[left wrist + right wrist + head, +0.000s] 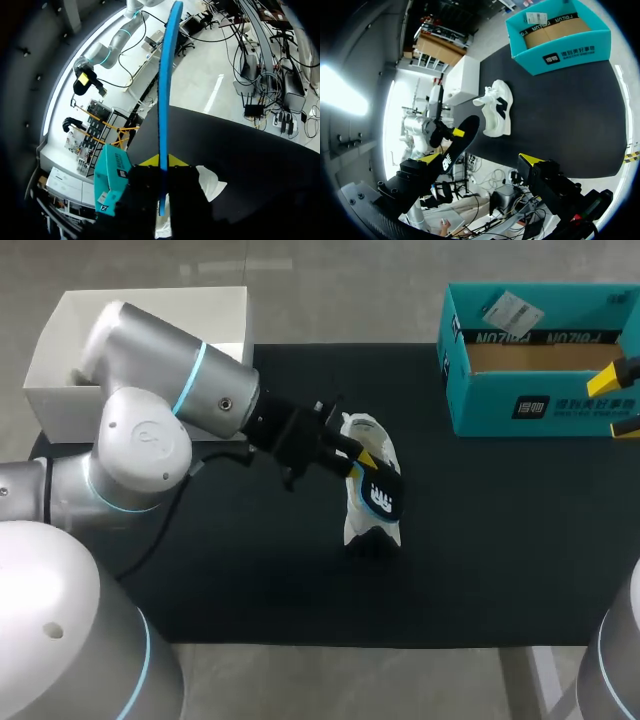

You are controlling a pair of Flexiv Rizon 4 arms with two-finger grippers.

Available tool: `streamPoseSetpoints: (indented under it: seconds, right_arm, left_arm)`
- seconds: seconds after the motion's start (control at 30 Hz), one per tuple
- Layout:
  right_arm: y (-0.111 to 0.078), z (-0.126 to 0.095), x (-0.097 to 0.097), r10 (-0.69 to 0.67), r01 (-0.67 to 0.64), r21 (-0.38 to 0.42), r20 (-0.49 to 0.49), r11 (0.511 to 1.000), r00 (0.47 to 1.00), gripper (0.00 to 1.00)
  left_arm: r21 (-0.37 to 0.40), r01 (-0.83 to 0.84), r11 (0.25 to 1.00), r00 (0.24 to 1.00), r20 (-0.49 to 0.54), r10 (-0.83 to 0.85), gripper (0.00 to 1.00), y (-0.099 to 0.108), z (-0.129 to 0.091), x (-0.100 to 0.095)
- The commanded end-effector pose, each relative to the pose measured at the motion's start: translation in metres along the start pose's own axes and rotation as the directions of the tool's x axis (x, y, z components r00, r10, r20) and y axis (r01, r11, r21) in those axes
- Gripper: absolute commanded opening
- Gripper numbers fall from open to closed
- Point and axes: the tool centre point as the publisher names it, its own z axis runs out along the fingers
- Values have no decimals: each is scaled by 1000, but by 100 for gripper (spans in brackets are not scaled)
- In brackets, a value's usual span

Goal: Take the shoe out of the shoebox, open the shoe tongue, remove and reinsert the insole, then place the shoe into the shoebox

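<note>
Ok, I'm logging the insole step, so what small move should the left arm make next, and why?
Probably ease the insole down toward the opening of the shoe. The left gripper is shut on the insole, fully out of the white shoe and held close over it, so reinserting looks due. The right gripper is open by the shoebox.

Black lettering, boxed mark on shoebox (580, 412) — white logo on insole (383, 498)
</note>
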Motion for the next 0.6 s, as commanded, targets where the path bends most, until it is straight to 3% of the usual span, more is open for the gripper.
streamPoseSetpoints:
  seconds: [0.03,0.6]
  right_arm:
    - [-1,0,0,1,-1,0,2,1000,1000,100]
    - [-1,0,0,1,-1,0,2,1000,1000,100]
  left_arm:
    - [33,13,999,1000,-20,-12,0,11,15,-2]
    - [26,19,999,999,-33,-18,0,12,16,-1]
